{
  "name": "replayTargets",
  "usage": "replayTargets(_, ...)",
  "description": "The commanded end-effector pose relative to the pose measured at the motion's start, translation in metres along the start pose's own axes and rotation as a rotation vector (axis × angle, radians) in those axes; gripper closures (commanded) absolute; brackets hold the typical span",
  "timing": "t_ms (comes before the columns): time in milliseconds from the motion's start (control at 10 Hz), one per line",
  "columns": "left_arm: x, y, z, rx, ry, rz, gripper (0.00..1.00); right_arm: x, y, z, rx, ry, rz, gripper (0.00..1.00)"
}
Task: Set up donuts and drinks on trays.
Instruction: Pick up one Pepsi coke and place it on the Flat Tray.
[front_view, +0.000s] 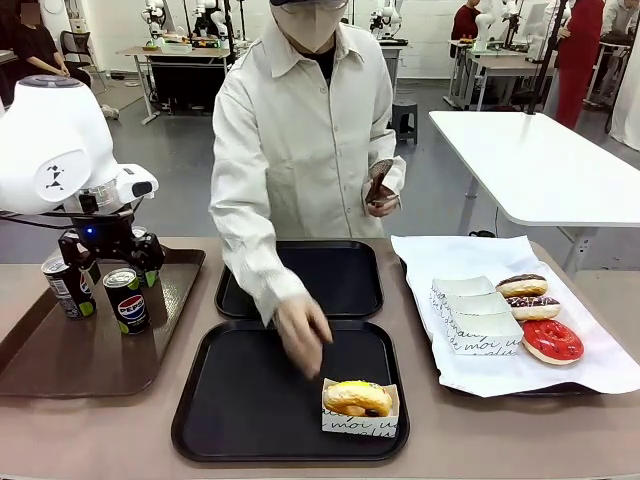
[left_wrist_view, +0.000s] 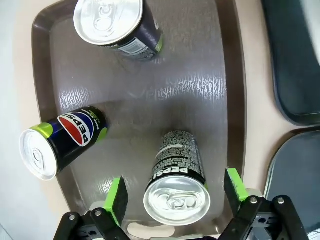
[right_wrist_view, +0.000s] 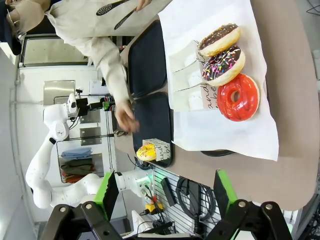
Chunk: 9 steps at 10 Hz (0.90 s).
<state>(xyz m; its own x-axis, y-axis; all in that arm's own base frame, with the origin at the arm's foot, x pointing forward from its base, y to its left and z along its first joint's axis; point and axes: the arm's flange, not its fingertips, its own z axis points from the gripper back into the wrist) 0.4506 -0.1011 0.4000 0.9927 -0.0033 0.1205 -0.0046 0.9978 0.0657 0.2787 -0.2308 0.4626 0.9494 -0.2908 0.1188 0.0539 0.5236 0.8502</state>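
Three drinks stand on the brown tray (left_wrist_view: 220, 100). In the left wrist view my left gripper (left_wrist_view: 176, 192) is open, with its green pads on either side of a dark can (left_wrist_view: 177, 180) and a gap on both sides. A Pepsi-logo can (left_wrist_view: 60, 145) and a green-marked can (left_wrist_view: 115, 25) stand apart from it. From the front, the left gripper (front_view: 110, 262) hangs over the cans (front_view: 127, 298) (front_view: 70, 285). A yellow donut (front_view: 358, 398) in its sleeve sits on the near black tray (front_view: 250, 400); the far black tray (front_view: 340, 275) is bare. My right gripper (right_wrist_view: 165, 190) is open and holds nothing, high above the table.
The person's hand (front_view: 300, 335) hovers over the near tray, and the other hand holds tongs (front_view: 380, 185). On white paper (front_view: 600, 360) at the right lie a chocolate donut (front_view: 522, 285), a sprinkled one (front_view: 533, 306), a red one (front_view: 552, 340) and empty sleeves (front_view: 470, 310).
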Motion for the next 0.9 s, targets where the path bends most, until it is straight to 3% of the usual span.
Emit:
replayTargets(0, 0.0065, 0.0030, -0.0034, 0.000, 0.021, 0.045, 0.00, 0.0003, -0.0007, 0.0013, 0.017, -0.004, 0.007, 0.00)
replayTargets(300, 0.0058, 0.0064, -0.0072, -0.042, 0.041, 0.069, 0.00, 0.0003, -0.0007, 0.0013, 0.017, -0.004, 0.007, 0.00)
replayTargets(400, 0.0056, 0.0058, -0.0056, -0.070, 0.049, 0.078, 0.07, 0.0003, -0.0007, 0.0013, 0.017, -0.004, 0.007, 0.00)
replayTargets(500, 0.0049, 0.0052, -0.0041, -0.093, 0.047, 0.082, 0.52, 0.0003, -0.0007, 0.0013, 0.017, -0.004, 0.007, 0.00)
replayTargets(600, 0.0039, 0.0054, -0.0037, -0.097, 0.053, 0.080, 0.64, 0.0003, -0.0007, 0.0013, 0.017, -0.004, 0.007, 0.00)
replayTargets(700, 0.0039, 0.0062, -0.0032, -0.095, 0.058, 0.087, 1.00, 0.0003, -0.0007, 0.0013, 0.017, -0.004, 0.007, 0.00)
replayTargets(800, 0.0042, 0.0067, -0.0031, -0.093, 0.062, 0.092, 1.00, 0.0003, -0.0007, 0.0013, 0.017, -0.004, 0.007, 0.00)
